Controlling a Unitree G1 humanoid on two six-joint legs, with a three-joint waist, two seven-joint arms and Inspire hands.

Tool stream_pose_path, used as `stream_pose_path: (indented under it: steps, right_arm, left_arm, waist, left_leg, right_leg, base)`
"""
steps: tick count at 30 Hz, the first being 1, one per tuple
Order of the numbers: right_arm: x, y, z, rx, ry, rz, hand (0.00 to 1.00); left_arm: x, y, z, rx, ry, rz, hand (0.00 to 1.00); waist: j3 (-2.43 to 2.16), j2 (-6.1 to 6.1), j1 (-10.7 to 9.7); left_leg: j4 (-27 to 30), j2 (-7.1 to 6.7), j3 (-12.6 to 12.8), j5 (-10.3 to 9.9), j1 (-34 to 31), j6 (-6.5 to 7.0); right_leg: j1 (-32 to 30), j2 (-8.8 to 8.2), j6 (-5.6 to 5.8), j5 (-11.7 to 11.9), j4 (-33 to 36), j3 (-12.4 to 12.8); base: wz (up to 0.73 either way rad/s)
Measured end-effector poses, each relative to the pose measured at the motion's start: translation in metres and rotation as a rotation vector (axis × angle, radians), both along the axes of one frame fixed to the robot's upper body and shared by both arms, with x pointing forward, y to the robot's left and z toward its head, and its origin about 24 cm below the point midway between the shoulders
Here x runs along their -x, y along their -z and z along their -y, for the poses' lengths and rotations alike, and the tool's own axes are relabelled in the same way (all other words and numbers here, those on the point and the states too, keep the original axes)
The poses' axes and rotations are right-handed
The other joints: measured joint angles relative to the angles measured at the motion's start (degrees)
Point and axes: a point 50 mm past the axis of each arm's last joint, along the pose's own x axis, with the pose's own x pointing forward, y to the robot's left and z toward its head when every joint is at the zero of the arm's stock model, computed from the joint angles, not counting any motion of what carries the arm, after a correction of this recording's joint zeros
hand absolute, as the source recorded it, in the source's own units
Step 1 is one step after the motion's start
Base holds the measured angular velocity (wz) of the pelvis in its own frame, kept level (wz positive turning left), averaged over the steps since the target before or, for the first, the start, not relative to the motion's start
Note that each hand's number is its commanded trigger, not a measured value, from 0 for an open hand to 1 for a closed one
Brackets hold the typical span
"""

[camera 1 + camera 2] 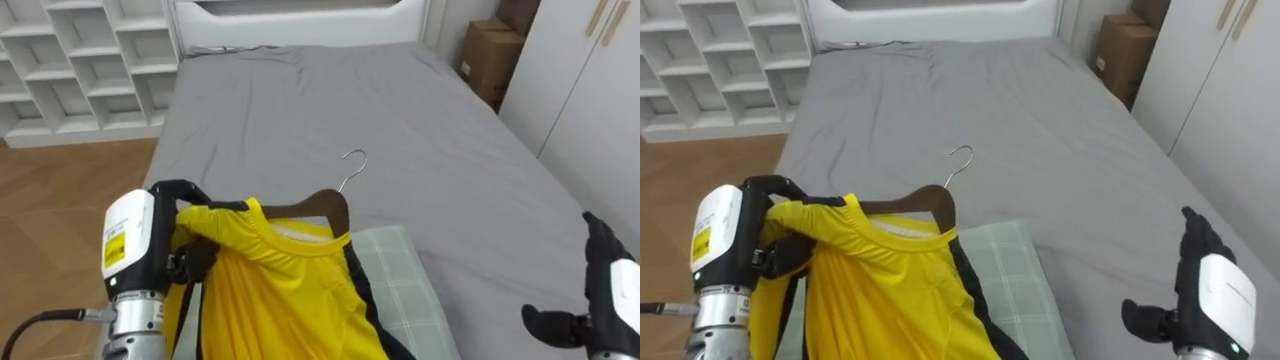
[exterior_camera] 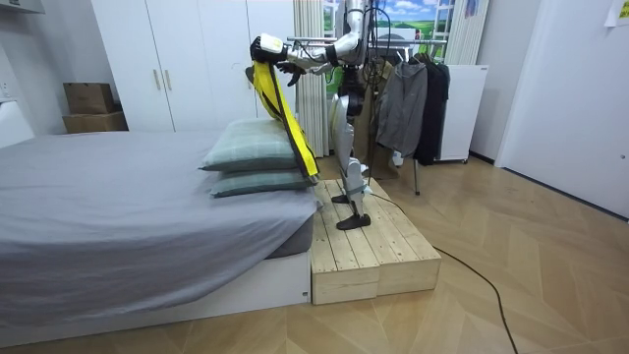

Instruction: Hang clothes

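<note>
Left eye view, above the near end of the bed [image 1: 300, 110]: holding the yellow shirt [image 1: 280, 290] up by one shoulder in the left hand [image 1: 195, 258], fingers curled tight round the cloth, probably to hold it on the wooden hanger [image 1: 322, 203] and clear of the bed. Over the bed's right edge, right hand [image 1: 608, 285] empty, fingers spread wide, likely ready for the hook.

No legible text. The yellow label [image 1: 117, 248] on the casing behind the left hand [image 1: 196, 258] carries print too small to read.
</note>
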Motion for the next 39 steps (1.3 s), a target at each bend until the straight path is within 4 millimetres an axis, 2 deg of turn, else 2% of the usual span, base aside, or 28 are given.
stream_pose_path:
  steps: [6,14,16,19,21,23,27,29,34,39]
  right_arm:
    - [-0.01,-0.018,-0.015,-0.027,-0.131,0.025,0.0]
    - [-0.016,-0.025,-0.01,-0.054,-0.181,0.001,0.0]
    - [-0.023,-0.035,-0.012,-0.044,-0.205,0.028,0.0]
    - [-0.028,-0.048,-0.017,-0.046,-0.251,0.078,0.0]
    - [-0.029,-0.051,-0.019,-0.065,-0.277,0.088,0.0]
    - [-0.029,-0.049,-0.02,-0.118,-0.3,0.068,0.0]
    - [-0.029,-0.041,-0.02,-0.257,-0.337,0.006,0.0]
    - [-0.029,-0.034,-0.021,-0.375,-0.361,-0.043,0.0]
    - [-0.026,-0.02,-0.02,-0.543,-0.392,-0.116,0.0]
    - [-0.023,-0.005,-0.023,-0.609,-0.437,-0.225,0.0]
  left_arm:
    - [0.002,-0.01,0.006,-0.015,0.034,0.035,1.0]
    - [0.004,-0.012,0.001,-0.109,0.029,0.055,1.0]
    - [0.004,-0.017,0.003,-0.138,0.039,0.08,1.0]
    - [0.005,-0.021,0.007,-0.165,0.066,0.103,1.0]
    - [0.005,-0.023,0.008,-0.173,0.072,0.113,1.0]
    - [0.005,-0.025,0.009,-0.186,0.077,0.121,1.0]
    - [0.005,-0.025,0.007,-0.188,0.079,0.113,1.0]
    - [0.005,-0.025,0.007,-0.189,0.08,0.114,1.0]
    - [0.005,-0.028,0.008,-0.188,0.083,0.125,1.0]
    - [0.004,-0.032,0.009,-0.217,0.086,0.146,1.0]
  waist:
    - [0.02,0.19,0.85]
    - [-0.03,-0.06,1.88]
    - [0.05,-0.39,2.12]
    - [-0.07,-0.93,2.94]
    - [-0.07,-1.31,3.25]
    - [-0.03,-1.86,3.59]
    - [-0.02,-1.88,3.71]
    - [0.01,-1.83,3.74]
    - [0.05,-1.67,3.69]
    - [0.2,-1.2,3.83]
  left_leg:
    - [-0.44,-0.06,-0.3,0.03,0.03,0.04]
    - [-0.62,-0.12,-0.69,0.05,-0.29,0.04]
    - [-0.6,-0.12,-0.87,0.1,-0.68,0.05]
    - [-0.59,-0.08,-0.98,0.11,-0.53,0.05]
    - [-0.6,-0.11,-1.41,0.1,-0.53,0.05]
    - [-0.58,-0.14,-1.94,0.1,-0.63,0.05]
    - [-0.54,-0.24,-2.74,0.1,-0.39,0.05]
    - [-0.54,-0.24,-2.95,0.1,-0.5,0.05]
    - [-0.17,-0.2,-3.06,0.1,-0.55,0.05]
    - [0.09,-0.2,-3.46,0.1,-0.76,0.05]
  right_leg:
    - [0.09,-0.11,0.0,0.0,-0.04,-0.96]
    - [-0.09,-0.16,0.01,-0.01,-0.07,-1.68]
    - [-0.36,-0.16,0.01,-0.01,-0.06,-1.98]
    - [-0.15,-0.16,0.01,-0.01,-0.08,-2.29]
    - [0.05,-0.16,0.01,0.0,-0.05,-2.94]
    - [0.26,-0.17,0.01,0.0,-0.08,-3.61]
    - [0.94,-0.23,0.01,0.0,-0.23,-4.3]
    - [0.93,-0.22,0.01,0.0,-0.28,-4.41]
    - [1.13,-0.19,0.01,0.0,-0.28,-4.33]
    - [1.11,-0.19,0.01,-0.01,-0.27,-4.33]
  base:
    - [0.02]
    - [0.01]
    - [0.06]
    - [0.0]
    - [0.1]
    - [0.13]
    - [0.12]
    - [0.05]
    - [0.0]
    - [0.01]
